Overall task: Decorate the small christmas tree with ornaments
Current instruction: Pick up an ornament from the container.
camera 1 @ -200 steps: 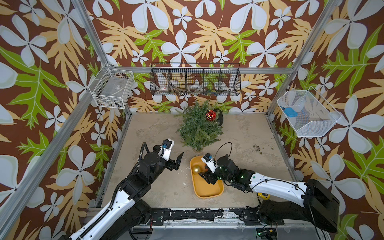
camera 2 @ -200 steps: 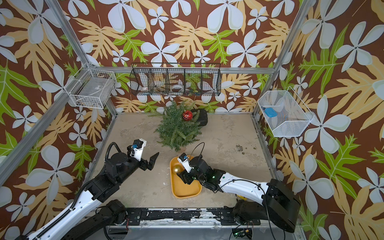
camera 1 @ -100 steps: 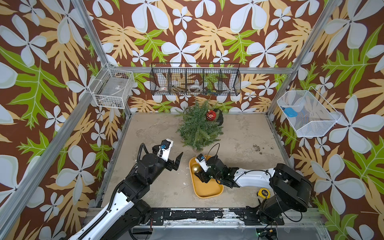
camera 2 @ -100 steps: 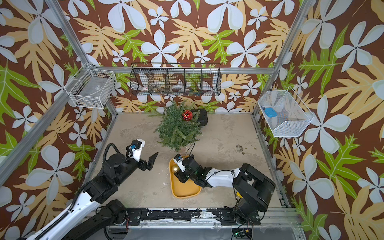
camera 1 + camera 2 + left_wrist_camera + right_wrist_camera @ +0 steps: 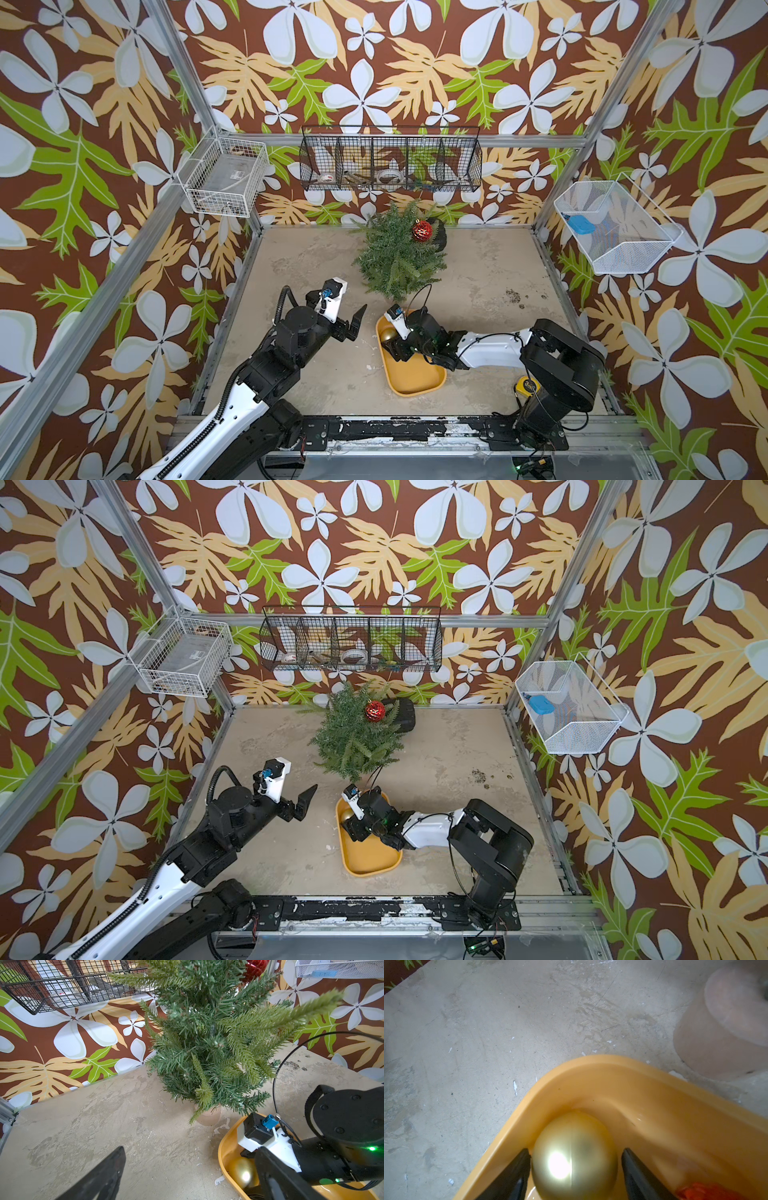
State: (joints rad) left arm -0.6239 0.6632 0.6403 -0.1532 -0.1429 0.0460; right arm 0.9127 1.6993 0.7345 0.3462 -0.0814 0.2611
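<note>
The gold ornament (image 5: 574, 1167) sat in a corner of the yellow tray (image 5: 591, 1076), right up against the tray wall. The tray lay on the table just in front of the small christmas tree (image 5: 397, 253). One red ornament (image 5: 422, 230) hung near the top of the tree. Something red and blurry (image 5: 704, 1190) lay in the tray beside the gold ball. I guessed it was another ornament, but I could not be sure.

The right gripper (image 5: 575, 1149) was down in the tray with one black finger on each side of the gold ball. One finger looked like it touched the ball. The other had a thin gap, so it was not squeezing. The left gripper (image 5: 356, 322) hung over the table beside the tray, spread wide with nothing in it.

The ball looked smooth, shiny and hollow. I thought it would be very light and very slippery, and it might crack if pinched hard. A round ball like that could pop out sideways. The best place to hold it seemed to be across its widest part, with a soft squeeze. I could not see its loop.
</note>
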